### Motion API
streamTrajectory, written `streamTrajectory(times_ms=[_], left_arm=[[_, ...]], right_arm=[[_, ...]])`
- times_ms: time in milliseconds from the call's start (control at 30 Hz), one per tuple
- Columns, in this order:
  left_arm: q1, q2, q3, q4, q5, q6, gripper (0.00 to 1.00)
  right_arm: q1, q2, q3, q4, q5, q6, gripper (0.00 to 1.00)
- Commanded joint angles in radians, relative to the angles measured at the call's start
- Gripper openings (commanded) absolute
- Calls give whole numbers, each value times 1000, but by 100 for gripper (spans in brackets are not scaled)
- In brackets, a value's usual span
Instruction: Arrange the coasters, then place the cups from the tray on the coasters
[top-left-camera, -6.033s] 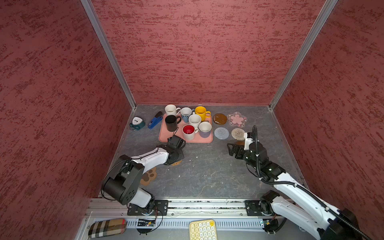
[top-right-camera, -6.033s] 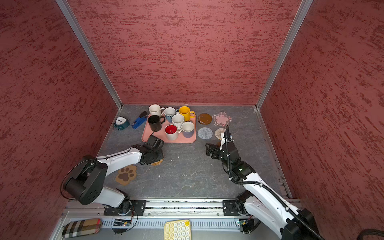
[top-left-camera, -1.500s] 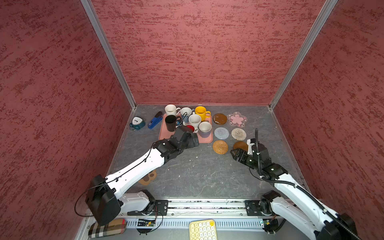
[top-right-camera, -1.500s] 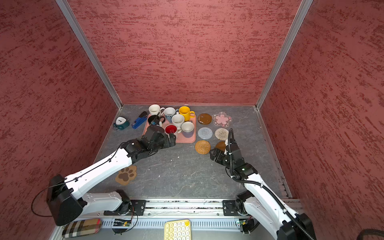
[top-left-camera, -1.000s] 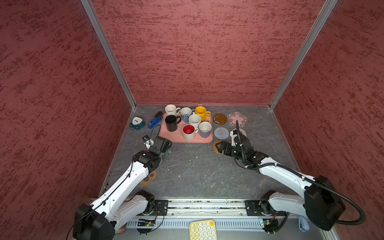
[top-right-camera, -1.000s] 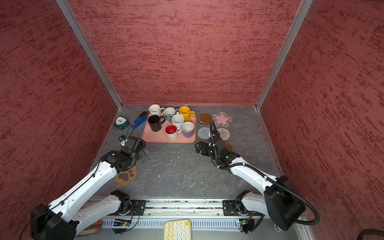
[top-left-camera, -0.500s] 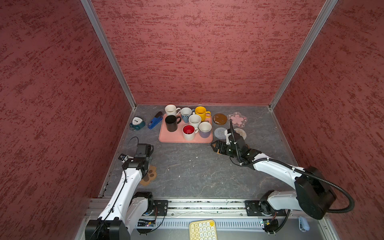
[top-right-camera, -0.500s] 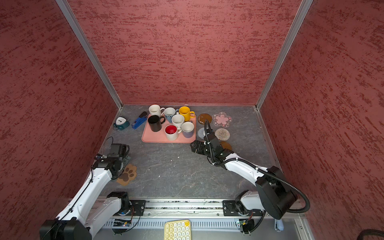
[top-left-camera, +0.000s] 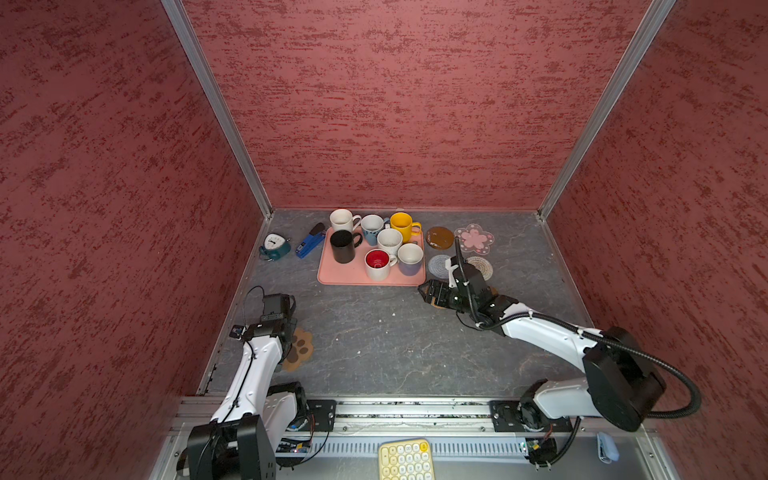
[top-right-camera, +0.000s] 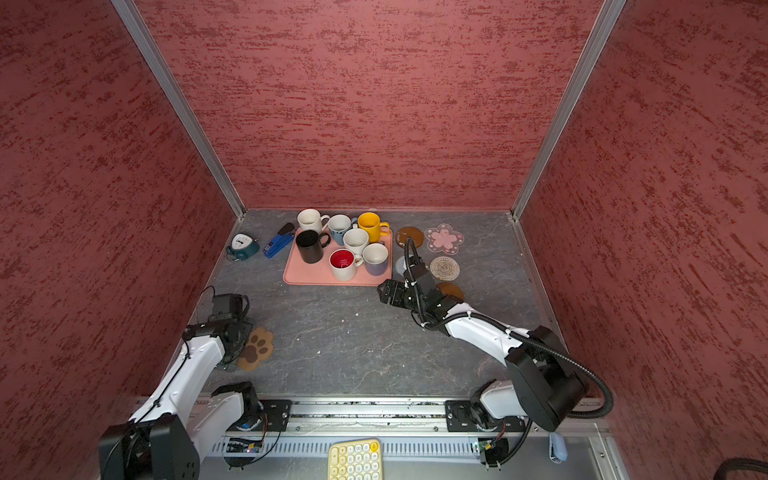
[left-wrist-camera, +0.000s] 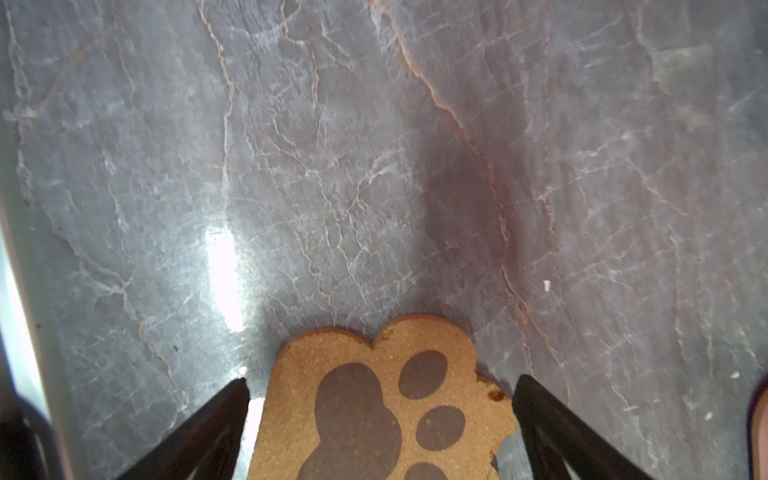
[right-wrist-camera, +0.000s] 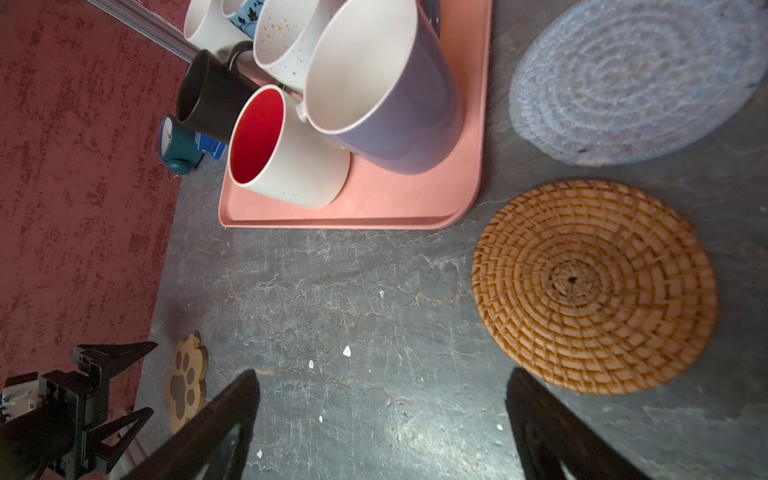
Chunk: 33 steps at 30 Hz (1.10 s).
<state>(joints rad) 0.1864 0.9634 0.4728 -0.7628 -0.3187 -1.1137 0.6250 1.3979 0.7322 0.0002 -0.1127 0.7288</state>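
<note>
Counted seven mugs, all upright, bunched on one tray (top-left-camera: 357, 277) at the far side of the table (top-left-camera: 374, 345): white mug (top-left-camera: 341, 219), blue mug (top-left-camera: 371, 226), yellow mug (top-left-camera: 401, 224), black mug (top-left-camera: 341, 246), speckled mug (top-left-camera: 389, 240), red-lined mug (top-left-camera: 377, 262), lavender mug (top-left-camera: 410, 257). Counted seven coasters, all flat on the table, none bearing a mug: amber disc (top-left-camera: 439, 237), flower (top-left-camera: 474, 239), grey round (top-left-camera: 435, 264) and beige round (top-left-camera: 481, 267) right of the tray; rattan round (right-wrist-camera: 594, 286) and a second amber disc (top-right-camera: 452, 289) nearer, partly hidden by the right arm (top-left-camera: 540, 332) in both top views; paw coaster (top-right-camera: 258, 348) alone near the table's left edge. Found left end effector (left-wrist-camera: 380, 384) spread wide, one finger each side of the paw coaster, gripping nothing. Found right end effector (right-wrist-camera: 382, 374) spread wide and empty over bare table, just beside the rattan round. Noted one clock (top-left-camera: 274, 245), one stapler (top-left-camera: 309, 243), one keypad (top-left-camera: 405, 459).
</note>
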Motion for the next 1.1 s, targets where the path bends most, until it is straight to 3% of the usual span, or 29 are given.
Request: streamTrajectory(times_ms=[0, 567, 767, 1067], left_arm=[[19, 22, -15, 66, 34, 12, 100], [36, 102, -93, 301, 207, 117, 100], [-62, 163, -69, 316, 184, 118, 99], [-221, 131, -43, 305, 138, 69, 100]], right_arm=[[13, 17, 41, 19, -16, 14, 93], [15, -10, 25, 0, -4, 6, 94], [15, -13, 25, 1, -6, 11, 94], [13, -39, 27, -20, 12, -3, 95]])
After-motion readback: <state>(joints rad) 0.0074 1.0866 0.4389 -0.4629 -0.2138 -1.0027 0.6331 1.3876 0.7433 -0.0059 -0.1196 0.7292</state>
